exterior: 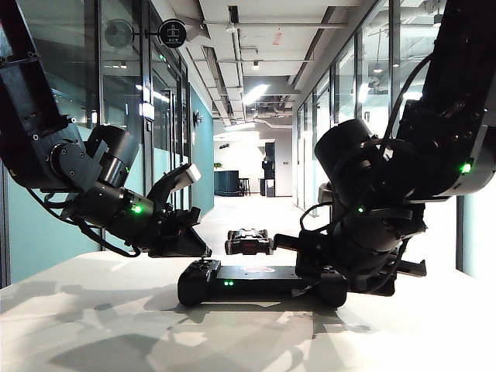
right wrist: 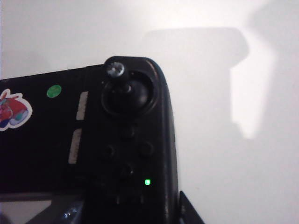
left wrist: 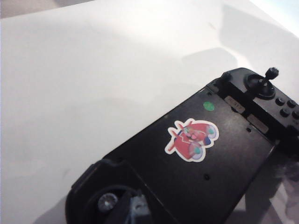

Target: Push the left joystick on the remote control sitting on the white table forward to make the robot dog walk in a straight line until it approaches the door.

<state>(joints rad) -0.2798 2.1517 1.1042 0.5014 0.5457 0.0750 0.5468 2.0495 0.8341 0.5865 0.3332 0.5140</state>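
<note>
Remote control lying flat on the white desk, right tool clamped on its right end, left tool just above its left end at the left joystick, grip unclear, robot dog beyond in the corridor.

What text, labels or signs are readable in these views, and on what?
No words or numbers read cleanly.
Round black sign jutting out, left corridor wall, exterior view: white symbol, too small to read.
Red sticker on the remote control: cartoon picture, no lettering legible.
Grey slots beside the right joystick: no readable marking.
Green dot: plain, no text.
</note>
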